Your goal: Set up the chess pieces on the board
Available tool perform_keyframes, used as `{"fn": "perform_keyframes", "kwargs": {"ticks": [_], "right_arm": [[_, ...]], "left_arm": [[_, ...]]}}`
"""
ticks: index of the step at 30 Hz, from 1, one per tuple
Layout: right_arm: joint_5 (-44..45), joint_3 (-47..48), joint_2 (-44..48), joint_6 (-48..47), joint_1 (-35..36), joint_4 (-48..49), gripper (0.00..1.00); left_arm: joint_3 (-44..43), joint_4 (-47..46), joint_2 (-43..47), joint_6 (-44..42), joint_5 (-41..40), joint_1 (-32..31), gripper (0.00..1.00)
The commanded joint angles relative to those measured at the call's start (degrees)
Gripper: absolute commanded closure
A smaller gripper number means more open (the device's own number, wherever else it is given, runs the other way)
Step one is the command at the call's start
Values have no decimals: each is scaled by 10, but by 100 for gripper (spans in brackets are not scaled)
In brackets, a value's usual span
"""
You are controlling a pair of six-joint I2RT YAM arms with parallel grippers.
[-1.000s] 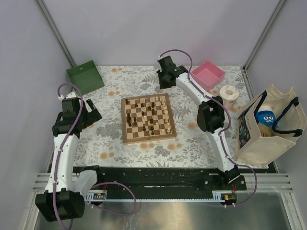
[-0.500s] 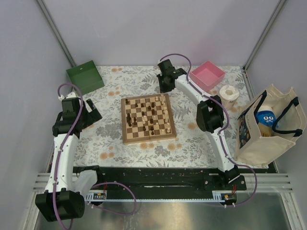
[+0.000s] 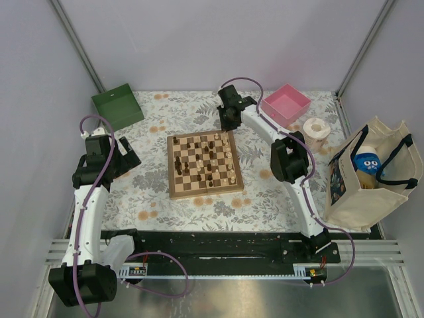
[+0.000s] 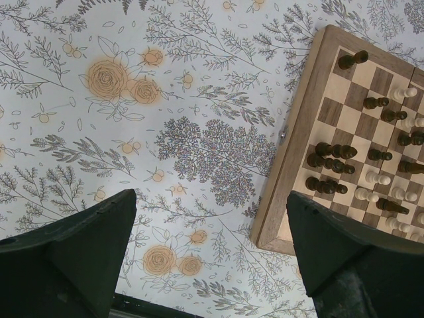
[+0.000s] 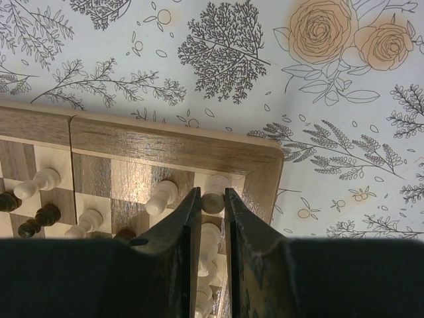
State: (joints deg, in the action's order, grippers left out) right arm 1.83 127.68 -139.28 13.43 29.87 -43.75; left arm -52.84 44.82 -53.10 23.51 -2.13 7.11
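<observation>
The board [image 3: 204, 163] lies mid-table with dark and pale chess pieces [image 3: 209, 159] scattered over its squares. My right gripper [image 3: 230, 119] hangs over the board's far right corner. In the right wrist view the right gripper [image 5: 212, 195] is shut on a small cream chess piece [image 5: 213, 201], whose round end faces the camera, just above the corner square inside the border [image 5: 165, 142]. My left gripper [image 3: 132, 159] stays left of the board. In the left wrist view the left gripper [image 4: 209, 212] is open over the floral cloth, with the board's edge [image 4: 291, 165] and dark pieces [image 4: 331, 165] at the right.
A green box [image 3: 116, 106] stands at the back left and a pink box [image 3: 287, 103] at the back right. A tape roll [image 3: 317, 127] and a cream tote bag [image 3: 371, 175] holding a blue toy sit at the right.
The right gripper has moved down and nearer the board's far right corner, still holding the piece. The left arm has not moved.
</observation>
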Motion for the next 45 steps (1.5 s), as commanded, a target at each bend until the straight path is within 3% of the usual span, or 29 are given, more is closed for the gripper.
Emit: {"fn": "perform_keyframes", "kwargs": {"ticks": [1, 8, 27, 30, 35, 45], "right_arm": [[-14, -10, 13, 7, 3, 13, 85], [-16, -14, 16, 11, 2, 13, 75], [-16, -66, 59, 8, 3, 28, 84], [-23, -67, 55, 6, 3, 31, 82], [-27, -65, 52, 12, 3, 32, 70], [-22, 25, 34, -1, 2, 0, 63]], "left_arm": [[4, -29, 5, -7, 7, 4, 1], [2, -30, 4, -7, 7, 4, 1], [3, -31, 4, -7, 14, 7, 1], [4, -31, 5, -8, 15, 7, 1], [4, -32, 5, -7, 15, 7, 1], [4, -31, 6, -7, 14, 8, 1]]}}
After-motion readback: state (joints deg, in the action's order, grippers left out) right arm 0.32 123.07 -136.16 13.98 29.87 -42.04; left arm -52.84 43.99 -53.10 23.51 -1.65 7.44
